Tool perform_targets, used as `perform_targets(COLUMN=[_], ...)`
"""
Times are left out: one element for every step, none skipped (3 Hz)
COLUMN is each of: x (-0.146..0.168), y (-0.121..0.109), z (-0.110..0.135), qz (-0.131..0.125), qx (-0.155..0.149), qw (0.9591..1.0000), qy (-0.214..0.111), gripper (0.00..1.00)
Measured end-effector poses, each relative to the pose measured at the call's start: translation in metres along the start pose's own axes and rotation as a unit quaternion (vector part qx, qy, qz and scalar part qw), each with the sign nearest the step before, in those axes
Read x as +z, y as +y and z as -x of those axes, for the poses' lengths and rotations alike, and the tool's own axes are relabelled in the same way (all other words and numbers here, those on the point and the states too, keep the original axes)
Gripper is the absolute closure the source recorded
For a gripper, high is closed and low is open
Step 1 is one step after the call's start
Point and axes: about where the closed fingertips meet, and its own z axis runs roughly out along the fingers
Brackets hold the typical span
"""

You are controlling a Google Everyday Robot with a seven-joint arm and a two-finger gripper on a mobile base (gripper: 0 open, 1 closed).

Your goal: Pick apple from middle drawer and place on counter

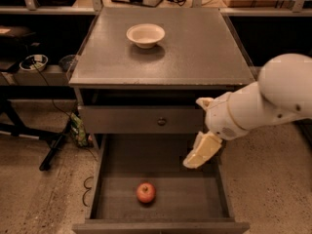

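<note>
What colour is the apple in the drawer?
The apple is red, seen in camera view; the gripper hovers over the drawer's right side.
</note>
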Motion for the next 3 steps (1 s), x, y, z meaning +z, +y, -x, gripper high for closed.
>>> perform_targets(x=[0.0253, 0.0253, 0.0259], y=[0.0000, 0.0000, 0.0018], z=[-0.0200, -0.0200, -0.0227], qz=[0.010, 0.010, 0.011], qx=[0.014, 0.014, 0.009], qw=[0.9997, 0.9997, 0.9999], qy=[0.015, 0.015, -0.002], gripper=[0.00, 0.00, 0.00])
